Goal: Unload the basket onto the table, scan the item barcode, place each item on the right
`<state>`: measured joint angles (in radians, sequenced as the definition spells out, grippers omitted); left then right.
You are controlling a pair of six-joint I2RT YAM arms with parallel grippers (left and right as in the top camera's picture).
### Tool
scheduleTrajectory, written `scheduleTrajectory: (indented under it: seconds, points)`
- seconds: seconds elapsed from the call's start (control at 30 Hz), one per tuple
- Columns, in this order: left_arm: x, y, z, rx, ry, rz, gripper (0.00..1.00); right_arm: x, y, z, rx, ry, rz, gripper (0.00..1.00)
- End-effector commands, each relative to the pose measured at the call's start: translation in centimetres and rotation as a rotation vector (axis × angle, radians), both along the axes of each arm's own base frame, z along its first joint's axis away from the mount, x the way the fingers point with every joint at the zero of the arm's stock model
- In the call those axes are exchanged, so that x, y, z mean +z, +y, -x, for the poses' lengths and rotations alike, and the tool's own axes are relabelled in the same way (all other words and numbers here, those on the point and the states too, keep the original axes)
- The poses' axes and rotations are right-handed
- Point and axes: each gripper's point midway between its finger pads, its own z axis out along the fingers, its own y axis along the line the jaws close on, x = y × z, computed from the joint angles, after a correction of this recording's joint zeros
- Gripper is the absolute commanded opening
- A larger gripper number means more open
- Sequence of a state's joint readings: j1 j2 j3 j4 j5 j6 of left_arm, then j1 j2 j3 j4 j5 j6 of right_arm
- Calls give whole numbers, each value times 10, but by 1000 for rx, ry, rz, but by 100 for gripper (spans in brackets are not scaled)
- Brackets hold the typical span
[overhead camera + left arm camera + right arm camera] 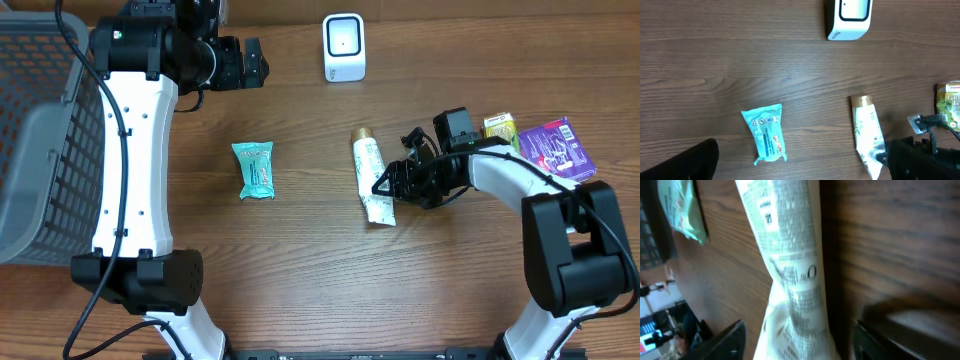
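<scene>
Right gripper is straddling the tube's lower half, jaws spread with a gap on each side, not clamping. Tube is lying flat on the table, cap pointing toward the scanner. Left gripper is hovering wide open, empty.

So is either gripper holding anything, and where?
Nothing is held. The right gripper straddles the tube at its crimped end, jaws open; the left gripper is empty.
</scene>
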<state>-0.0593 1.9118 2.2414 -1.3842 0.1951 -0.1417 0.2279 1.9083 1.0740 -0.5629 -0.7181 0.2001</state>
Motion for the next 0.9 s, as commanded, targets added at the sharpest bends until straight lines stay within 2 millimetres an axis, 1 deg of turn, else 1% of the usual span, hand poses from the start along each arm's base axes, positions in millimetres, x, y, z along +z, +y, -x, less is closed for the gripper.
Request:
scheduleTrajectory:
  seconds: [0.0, 0.1, 0.2, 0.23, 0.4, 0.43, 0.53, 0.67, 0.7, 0.77, 0.87]
  points:
    - [5, -4, 0, -21, -18, -2, 100, -10, 11, 6, -61, 104, -32, 62]
    - [5, -4, 0, -22, -18, -2, 100, -16, 18, 9, -75, 134, -22, 56]
    - [5, -4, 0, -22, -18, -2, 100, -22, 16, 10, -113, 159, 26, 46]
    - [5, -4, 0, -21, -18, -2, 100, -22, 16, 9, -117, 161, 28, 38]
    - [5, -4, 0, -22, -18, -2, 100, -22, 16, 9, -126, 166, 25, 11]
    - [5, -4, 0, -21, -18, -2, 99, -21, 16, 8, -125, 165, 22, 9]
    - [5, -4, 0, -22, -18, -2, 100, -14, 18, 3, -115, 142, 16, 9]
    - [5, -4, 0, -21, -18, -2, 100, 26, 22, -13, 0, -3, 7, 8]
    - [5, -4, 0, -22, -18, -2, 100, 51, 24, -20, 46, -71, 6, 4]
    - [5, -4, 0, -22, -18, -2, 99, 79, 24, -28, 85, -136, 15, 4]
    - [5, -4, 0, -22, -18, -2, 100, 115, 24, -34, 122, -209, 29, 4]
